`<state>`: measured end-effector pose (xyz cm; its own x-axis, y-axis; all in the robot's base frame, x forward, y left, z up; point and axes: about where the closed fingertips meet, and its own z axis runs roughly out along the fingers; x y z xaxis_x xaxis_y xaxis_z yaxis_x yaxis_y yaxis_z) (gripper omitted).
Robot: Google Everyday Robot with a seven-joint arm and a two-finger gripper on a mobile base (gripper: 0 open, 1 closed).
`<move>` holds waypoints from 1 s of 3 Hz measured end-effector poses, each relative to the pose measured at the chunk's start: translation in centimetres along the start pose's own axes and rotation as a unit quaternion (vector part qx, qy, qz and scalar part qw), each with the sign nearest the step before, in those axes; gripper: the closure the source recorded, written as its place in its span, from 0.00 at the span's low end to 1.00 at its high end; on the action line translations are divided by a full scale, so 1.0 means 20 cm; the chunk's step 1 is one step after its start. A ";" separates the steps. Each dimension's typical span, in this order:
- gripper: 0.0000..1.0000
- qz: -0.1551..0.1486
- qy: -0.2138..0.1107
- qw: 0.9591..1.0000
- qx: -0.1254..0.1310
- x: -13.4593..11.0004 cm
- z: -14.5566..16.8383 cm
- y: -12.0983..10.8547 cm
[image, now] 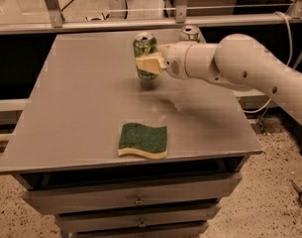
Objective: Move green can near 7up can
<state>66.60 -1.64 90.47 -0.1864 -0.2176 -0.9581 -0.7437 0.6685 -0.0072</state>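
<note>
**Risks**
- Arm (239, 63): white and bulky, reaching in from the right across the far half of the table. Its wrist passes right in front of the 7up can (190, 33) and hides most of it. A sideways sweep could clip that can and tip it or push it off the back edge.
- Green can (144, 46): upright in the grip over the far middle of the table, left of the 7up can and seemingly just clear of the top. Set down tilted or let go too high, it would likely topple and roll.
- Gripper (148, 63): at the can's near side, fingers clenched on the green can about mid-height. The hold looks one-sided from here, so a slip is possible.
- 7up can: only the silver top and a strip of green below it show, at the far edge. With little room behind it, placing too close risks a knock.

**Surroundings**
- Table (81, 108): grey top.
- Drawers (135, 200): under the top, shut.
- Sponge (143, 139): green over yellow, at the near middle, well apart from both cans and not in the way.
</note>
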 end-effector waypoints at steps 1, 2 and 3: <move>1.00 0.021 -0.011 0.999 0.046 0.06 -0.15 -0.15; 1.00 0.032 -0.020 0.996 0.083 0.10 -0.24 -0.29; 1.00 0.040 -0.019 0.993 0.113 0.16 -0.31 -0.41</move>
<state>68.10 -12.32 89.27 -0.2116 -0.1330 -0.9683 -0.5630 0.8264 0.0095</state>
